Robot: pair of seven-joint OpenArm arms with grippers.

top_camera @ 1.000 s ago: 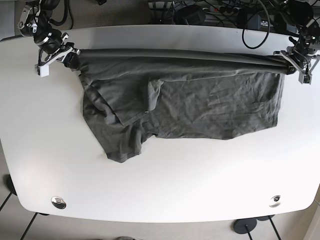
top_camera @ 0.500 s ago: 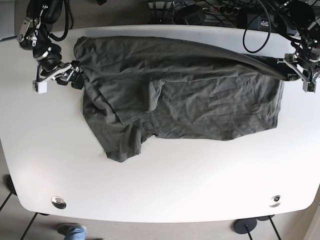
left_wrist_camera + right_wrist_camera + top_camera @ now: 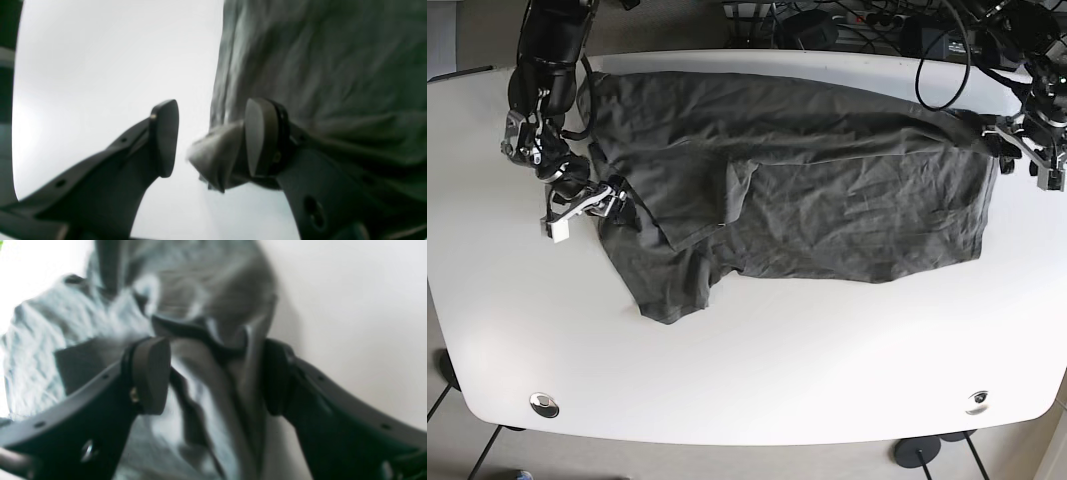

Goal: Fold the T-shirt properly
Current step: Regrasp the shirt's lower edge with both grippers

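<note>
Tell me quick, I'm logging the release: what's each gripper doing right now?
Left gripper: open, T-shirt edge bunched against one finger, not pinched.
Right gripper: open, shirt fabric lying loose between its fingers.

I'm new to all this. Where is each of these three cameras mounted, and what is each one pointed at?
Base view: overhead, looking straight down at the white table and the spread dark grey T-shirt; both black arms show at the far corners.
Left wrist view: rides on the left arm, looking past the left gripper, jaws apart, a fold of shirt against one finger.
Right wrist view: rides on the right arm, looking past the right gripper, jaws apart with bunched shirt between.
Shared: all three show the same T-shirt and table.
</note>
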